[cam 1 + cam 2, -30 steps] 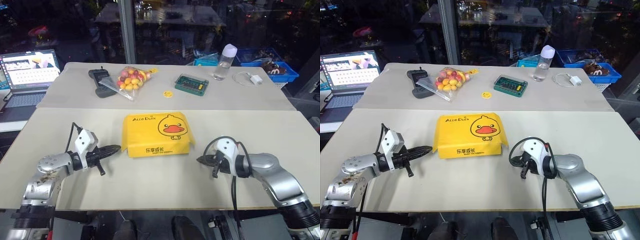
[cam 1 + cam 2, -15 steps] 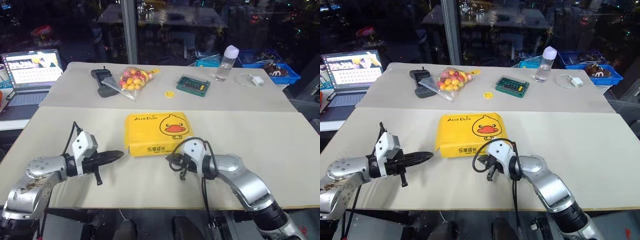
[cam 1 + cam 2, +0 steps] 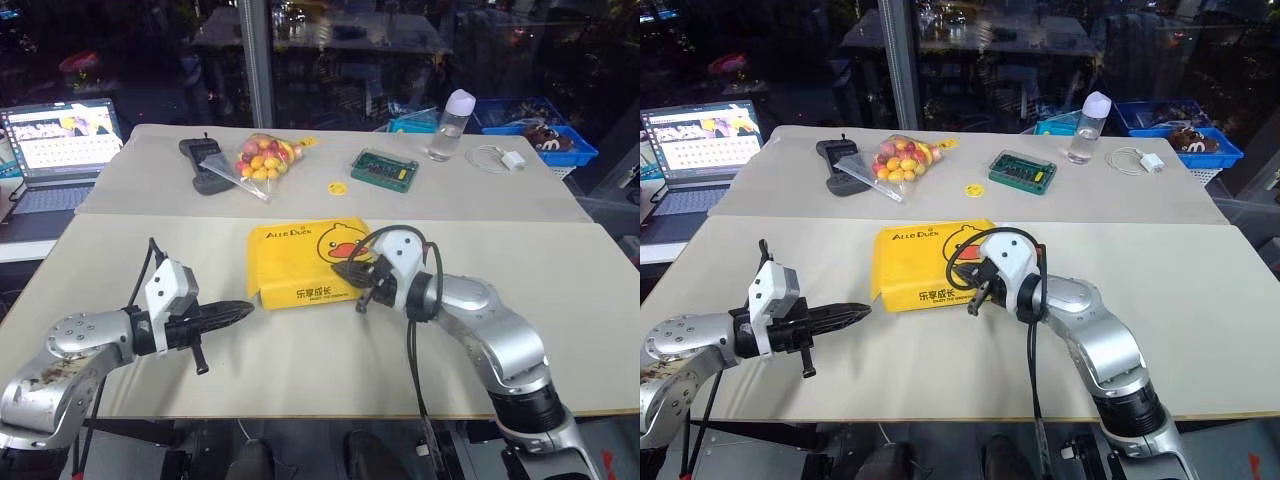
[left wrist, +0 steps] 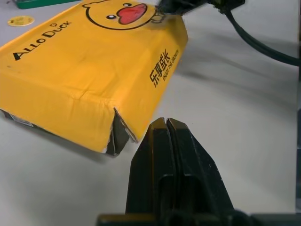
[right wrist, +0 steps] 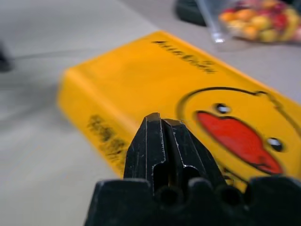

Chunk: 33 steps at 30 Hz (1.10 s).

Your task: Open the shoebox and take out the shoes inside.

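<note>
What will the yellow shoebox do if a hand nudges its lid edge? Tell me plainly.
The shoebox lies flat and wide, so it probably slides rather than tips. Its cardboard lid flap gapes at one corner, so it likely flexes and lifts easily. It looks light.

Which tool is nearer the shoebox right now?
Right. The right tool is over the shoebox lid's front right part; the left tool sits just off its front left corner.
</note>
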### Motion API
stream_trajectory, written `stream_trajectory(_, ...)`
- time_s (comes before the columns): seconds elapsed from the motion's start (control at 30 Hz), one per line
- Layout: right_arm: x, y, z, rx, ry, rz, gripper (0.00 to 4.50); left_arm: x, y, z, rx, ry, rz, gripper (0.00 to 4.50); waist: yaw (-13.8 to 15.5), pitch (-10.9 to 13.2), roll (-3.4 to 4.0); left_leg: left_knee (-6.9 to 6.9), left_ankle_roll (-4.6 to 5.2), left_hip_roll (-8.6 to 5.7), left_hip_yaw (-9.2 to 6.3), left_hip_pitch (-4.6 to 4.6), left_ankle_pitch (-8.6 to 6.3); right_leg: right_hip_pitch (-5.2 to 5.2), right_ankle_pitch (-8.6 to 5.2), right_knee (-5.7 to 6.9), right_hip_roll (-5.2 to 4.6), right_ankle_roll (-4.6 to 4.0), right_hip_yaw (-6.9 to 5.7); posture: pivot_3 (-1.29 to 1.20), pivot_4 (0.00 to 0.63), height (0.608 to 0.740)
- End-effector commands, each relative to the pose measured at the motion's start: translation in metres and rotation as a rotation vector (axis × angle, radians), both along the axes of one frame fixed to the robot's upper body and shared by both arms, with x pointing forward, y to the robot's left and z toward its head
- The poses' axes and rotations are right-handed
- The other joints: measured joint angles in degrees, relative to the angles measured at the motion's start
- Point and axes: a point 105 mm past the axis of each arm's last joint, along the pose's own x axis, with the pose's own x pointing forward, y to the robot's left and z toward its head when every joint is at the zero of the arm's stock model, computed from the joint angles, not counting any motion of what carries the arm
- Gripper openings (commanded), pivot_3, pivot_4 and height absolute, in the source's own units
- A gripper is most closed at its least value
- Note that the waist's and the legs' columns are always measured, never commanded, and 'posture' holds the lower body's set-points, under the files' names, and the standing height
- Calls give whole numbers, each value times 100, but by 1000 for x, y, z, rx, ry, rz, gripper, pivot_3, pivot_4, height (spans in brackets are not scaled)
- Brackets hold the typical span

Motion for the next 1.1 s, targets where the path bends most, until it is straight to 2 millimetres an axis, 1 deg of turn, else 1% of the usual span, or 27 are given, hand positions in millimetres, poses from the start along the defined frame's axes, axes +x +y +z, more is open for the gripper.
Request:
stream_trajectory(0.03, -29, 7, -13, -57, 60, 154, 278, -2, -3, 11, -3, -45, -14, 36, -2, 0, 0, 0, 0, 0, 0, -1, 0, 0, 0, -1, 0, 1, 1, 0, 150, 712)
stream_trajectory(0.1, -29, 8, -28, -94, 91, 153, 278, -4, -4, 12, -6, -48, -16, 36, -8, 0, 0, 1, 0, 0, 0, 2, 0, 1, 0, -2, 0, 0, 0, 0, 150, 712)
stream_trajectory(0.17, -25, 8, -39, -112, 100, 131, 278, -7, -4, 12, -8, -48, -17, 36, -39, 0, 0, 3, 0, 1, 0, 6, 0, 1, 3, -1, 1, -5, 1, 0, 150, 712)
stream_trajectory(0.27, -9, 9, -48, -102, 87, 38, 278, -14, -3, 14, -13, -51, -9, 36, -68, 0, -1, 9, 0, 1, 1, 11, 1, 2, 0, 2, 1, -28, 1, 0, 150, 712)
stream_trajectory(0.3, 0, 9, -52, -101, 80, -10, 278, -17, 0, 13, -12, -49, 0, 36, -74, 0, -1, 11, 1, 1, 1, 11, 1, 2, 1, 3, 1, -30, 1, 0, 150, 712)
stream_trajectory(0.43, 18, 6, -63, -110, 33, -138, 278, -25, 15, 14, -25, -46, 65, 36, -97, 0, -1, 16, 2, 1, 1, 9, 2, 3, 2, 2, 0, -31, 1, 0, 150, 712)
stream_trajectory(0.5, 19, 5, -70, -87, 59, -167, 278, -29, 22, 13, -26, -46, 106, 36, -102, 0, -1, 16, 2, 1, 1, 6, 2, 1, 2, 1, 0, -31, 1, 0, 150, 712)
stream_trajectory(0.6, 16, 4, -76, -25, 116, -202, 278, -33, 25, 13, -45, -44, 141, 36, -99, 0, -1, 16, 2, 3, 1, 4, 2, 1, 3, 1, 0, -26, 0, 0, 150, 712)
stream_trajectory(0.7, 12, 6, -73, 20, 122, -216, 278, -37, 21, 10, -53, -38, 140, 36, -95, -1, -2, 17, 1, 2, 1, 5, 2, 5, 1, 0, -1, -28, 0, 0, 150, 712)
stream_trajectory(0.8, 12, 11, -61, 81, 103, -214, 278, -39, 17, 8, -55, -31, 132, 36, -105, -1, -2, 22, 1, 2, 2, 8, 2, 6, -1, 1, -1, -37, 1, 0, 150, 712)
stream_trajectory(0.9, 18, 11, -41, 123, 61, -217, 278, -38, 15, 9, -58, -32, 127, 36, -129, -1, -2, 22, 1, 3, 1, 10, 2, 6, 0, 3, 0, -39, 1, 0, 150, 712)
stream_trajectory(0.93, 22, 11, -26, 145, 25, -212, 278, -37, 14, 11, -62, -37, 125, 36, -141, -1, -2, 22, 2, 3, 1, 10, 2, 6, 0, 3, 0, -39, 1, 0, 150, 712)
stream_trajectory(1.0, 23, 13, -11, 162, -6, -183, 278, -35, 12, 13, -67, -42, 122, 36, -151, 0, -1, 22, 2, 2, 1, 7, 2, 5, 0, 2, 0, -38, 1, 0, 150, 712)
stream_trajectory(1.03, 22, 14, -8, 164, -10, -172, 278, -35, 12, 13, -68, -42, 122, 36, -152, 0, -1, 22, 2, 2, 1, 7, 2, 5, 1, 2, 0, -37, 1, 0, 150, 712)
stream_trajectory(1.1, 20, 16, -9, 155, 0, -158, 278, -35, 12, 13, -70, -42, 121, 36, -157, 0, -1, 22, 2, 3, 1, 8, 2, 5, 5, 3, 1, -30, 0, 0, 150, 712)
